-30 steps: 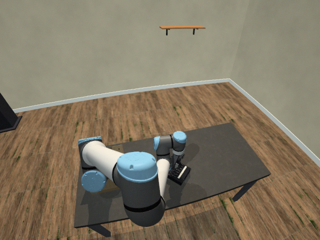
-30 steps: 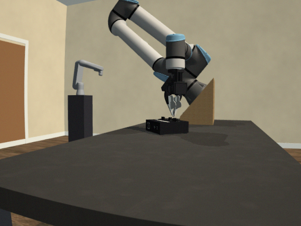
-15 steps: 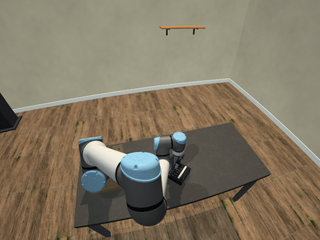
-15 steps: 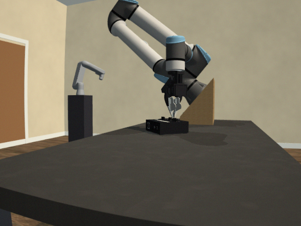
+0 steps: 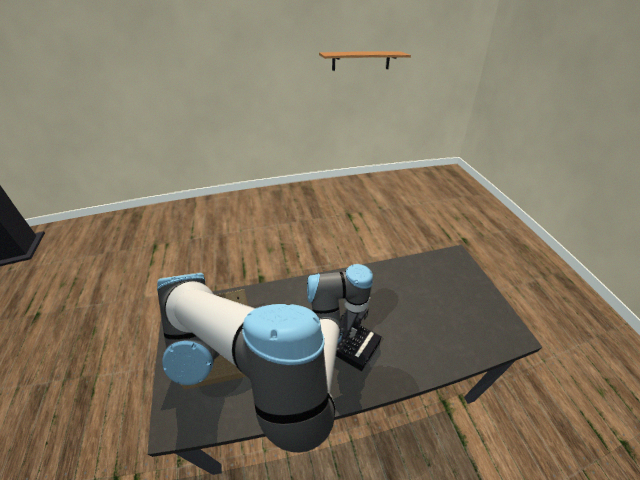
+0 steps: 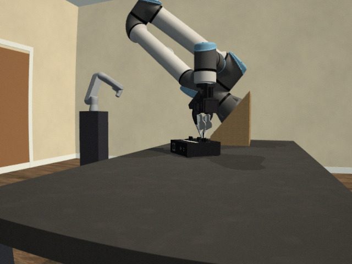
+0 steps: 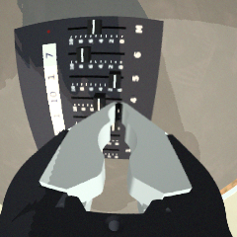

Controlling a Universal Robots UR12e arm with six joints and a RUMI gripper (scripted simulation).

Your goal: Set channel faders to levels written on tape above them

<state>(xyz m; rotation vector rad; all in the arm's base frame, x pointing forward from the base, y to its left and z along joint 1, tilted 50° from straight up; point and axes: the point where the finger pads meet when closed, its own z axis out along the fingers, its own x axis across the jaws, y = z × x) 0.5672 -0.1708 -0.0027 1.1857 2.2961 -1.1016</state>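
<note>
So, nearest first in the exterior view, the dark worktop (image 5: 439,315) (image 6: 176,198) runs away from its near short edge; the lighting desk (image 5: 360,347) (image 6: 203,148) (image 7: 37,79) sits well back from that edge, between the two long ones and a bit closer to the left one; it's a black box with a white tape strip (image 5: 365,344) (image 7: 49,66) on top.

The gripper (image 5: 351,328) (image 6: 202,136) (image 7: 118,104) points down right over it; it's closed, tips together at a dark fader knob (image 7: 118,113), though I can't tell if the knob is pinched or just touched; the lower faders are mostly hidden by the jaws.

In the wrist view the tape reads 7 by fader 6 (image 7: 83,54), whose knob sits around 7 or 8; 1 by fader 5 (image 7: 115,81), knob near 1; 10 by fader 4 (image 7: 99,102), knob around 4, so that one's well short; the master (image 7: 94,27) sits mid-travel.

Behind that, the arm (image 5: 289,377) (image 6: 176,28) leans in from a wooden wedge (image 5: 219,373) (image 6: 236,127) by the far short edge; past the left long edge there's a small grey arm (image 6: 94,88) on a dark pedestal (image 6: 93,133); a brown door (image 6: 14,105) is off left.
</note>
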